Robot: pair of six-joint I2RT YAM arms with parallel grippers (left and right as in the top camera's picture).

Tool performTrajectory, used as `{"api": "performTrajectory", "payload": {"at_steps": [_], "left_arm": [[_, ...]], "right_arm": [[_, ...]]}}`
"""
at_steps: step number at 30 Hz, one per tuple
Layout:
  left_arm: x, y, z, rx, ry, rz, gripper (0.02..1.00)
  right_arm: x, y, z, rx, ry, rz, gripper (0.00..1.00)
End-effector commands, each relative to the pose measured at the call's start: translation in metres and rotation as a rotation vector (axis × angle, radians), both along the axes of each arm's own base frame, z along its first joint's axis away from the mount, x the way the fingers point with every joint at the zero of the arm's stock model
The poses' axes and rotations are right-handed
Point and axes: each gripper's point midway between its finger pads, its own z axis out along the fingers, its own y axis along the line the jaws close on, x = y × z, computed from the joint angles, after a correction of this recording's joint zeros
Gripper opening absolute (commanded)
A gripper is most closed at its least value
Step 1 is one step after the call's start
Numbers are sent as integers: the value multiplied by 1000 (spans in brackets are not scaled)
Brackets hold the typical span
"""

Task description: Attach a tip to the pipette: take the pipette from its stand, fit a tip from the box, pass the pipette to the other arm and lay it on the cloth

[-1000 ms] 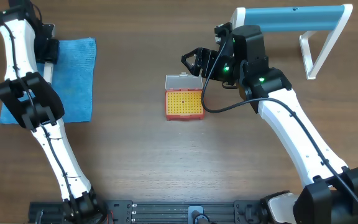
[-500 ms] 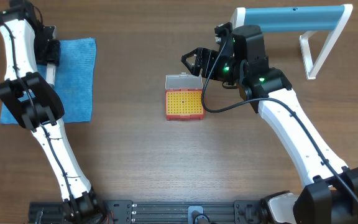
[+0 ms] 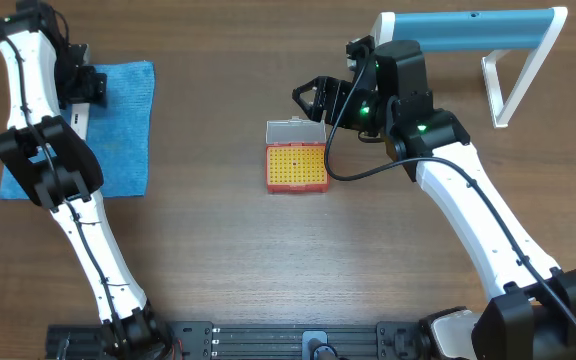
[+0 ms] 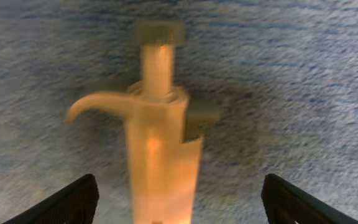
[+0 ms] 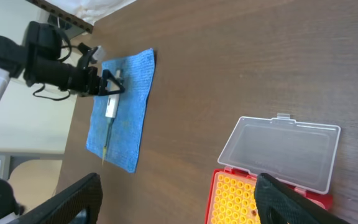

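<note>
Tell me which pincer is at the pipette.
The left pincer, open over the pipette on the blue cloth; the right pincer is by the tip box.

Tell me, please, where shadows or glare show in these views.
Left wrist view: the pipette throws a soft shadow on the cloth beside it. Right wrist view: the table carries a pale sheen, and the clear lid of the tip box looks bright. Top view: even light, no strong glare.
</note>
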Motion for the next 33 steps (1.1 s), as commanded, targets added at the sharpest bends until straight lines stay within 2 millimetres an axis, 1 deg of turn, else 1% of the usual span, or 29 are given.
{"api": "performTrajectory", "payload": {"at_steps": [1,3,4,6,7,8,10,11,12,14,15,16,17,18,19,20,21,22,23,25,26,27,28,30,31,32,33], "left_arm": [[14,13,141,151,-264,38,855],[12,0,183,121,-360,25,855],[9,-5,201,112,-395,19,855],[-3,-13,230,113,-434,14,855],[-14,-17,243,116,-438,14,855],[-25,-21,251,112,-430,14,855],[-59,-36,263,79,-371,14,855],[-68,-42,271,62,-377,46,855],[-72,-47,278,40,-401,73,858],[-76,-72,298,-43,-471,30,855],[-77,-90,310,-101,-515,5,855],[-78,-101,318,-133,-541,-10,855],[-82,-120,331,-179,-580,-48,855],[-86,-135,341,-202,-605,-79,855],[-94,-155,355,-209,-633,-106,855],[-100,-169,363,-216,-650,-134,855],[-108,-184,371,-220,-665,-155,855],[-116,-198,379,-220,-680,-173,855],[-124,-211,386,-218,-694,-188,855],[-144,-240,400,-212,-724,-221,858],[-151,-247,403,-208,-732,-229,855],[-163,-258,407,-190,-743,-235,855],[-172,-264,409,-176,-749,-235,860],[-190,-272,409,-159,-751,-229,858],[-199,-274,407,-160,-745,-221,858],[-212,-275,401,-163,-728,-205,858],[-221,-274,395,-167,-711,-187,858]], "right_arm": [[2,-17,33,-11,-109,-34,796],[1,-31,47,-54,-178,-58,796],[1,-39,52,-78,-200,-85,796],[-3,-58,66,-134,-257,-130,796],[-6,-68,74,-170,-287,-158,796],[-10,-78,81,-204,-316,-185,796],[-24,-99,102,-284,-394,-246,798],[-31,-106,115,-302,-434,-276,796],[-38,-110,127,-307,-469,-293,796],[-53,-121,148,-333,-539,-329,796],[-65,-130,157,-380,-582,-345,796],[-72,-137,161,-411,-599,-362,796],[-85,-151,165,-469,-611,-408,798],[-96,-162,166,-511,-612,-438,796],[-115,-173,166,-574,-617,-452,796],[-124,-178,166,-599,-617,-455,798],[-140,-184,165,-630,-618,-457,796],[-150,-188,165,-642,-620,-463,796],[-166,-194,165,-660,-630,-472,796],[-189,-204,165,-694,-653,-488,796],[-201,-208,164,-706,-668,-492,796],[-216,-211,164,-710,-693,-494,796],[-226,-212,164,-703,-710,-501,796],[-255,-218,163,-680,-764,-527,798],[-267,-221,162,-672,-793,-542,796],[-281,-224,160,-663,-839,-559,796],[-291,-226,157,-659,-870,-569,796]]}}
